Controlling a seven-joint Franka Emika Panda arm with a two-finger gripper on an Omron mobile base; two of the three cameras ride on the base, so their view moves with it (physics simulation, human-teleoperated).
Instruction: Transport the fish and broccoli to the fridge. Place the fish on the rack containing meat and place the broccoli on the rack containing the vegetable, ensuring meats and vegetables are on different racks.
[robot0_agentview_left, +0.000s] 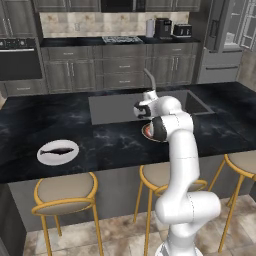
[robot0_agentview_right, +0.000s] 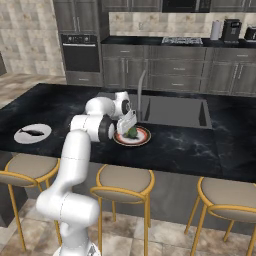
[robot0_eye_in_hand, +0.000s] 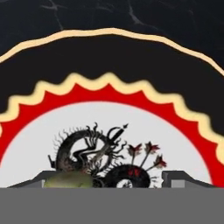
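The broccoli (robot0_agentview_right: 132, 133) lies on a red-rimmed plate (robot0_agentview_right: 144, 138) on the black island counter, just in front of the sink. My gripper (robot0_agentview_right: 128, 128) is lowered right over it. In the hand view the gripper (robot0_eye_in_hand: 105, 183) is open, its fingertips (robot0_eye_in_hand: 175, 179) spread wide just above the plate's dragon-patterned centre (robot0_eye_in_hand: 144, 127). The broccoli (robot0_eye_in_hand: 65, 180) shows as a green lump low between them, nearer the left one. The dark fish (robot0_agentview_left: 56, 150) rests on a white plate (robot0_agentview_left: 70, 157) far to the left on the counter, also seen as the fish (robot0_agentview_right: 31, 132). The fridge (robot0_agentview_left: 220, 42) stands at the back right.
A sink basin (robot0_agentview_left: 120, 107) with a tall faucet (robot0_agentview_left: 150, 77) lies behind the red plate. Bar stools (robot0_agentview_left: 65, 192) line the island's near edge. An oven (robot0_agentview_right: 80, 52) is in the back wall, with a toaster (robot0_agentview_left: 182, 30) and coffee machine (robot0_agentview_left: 163, 27) on the rear counter.
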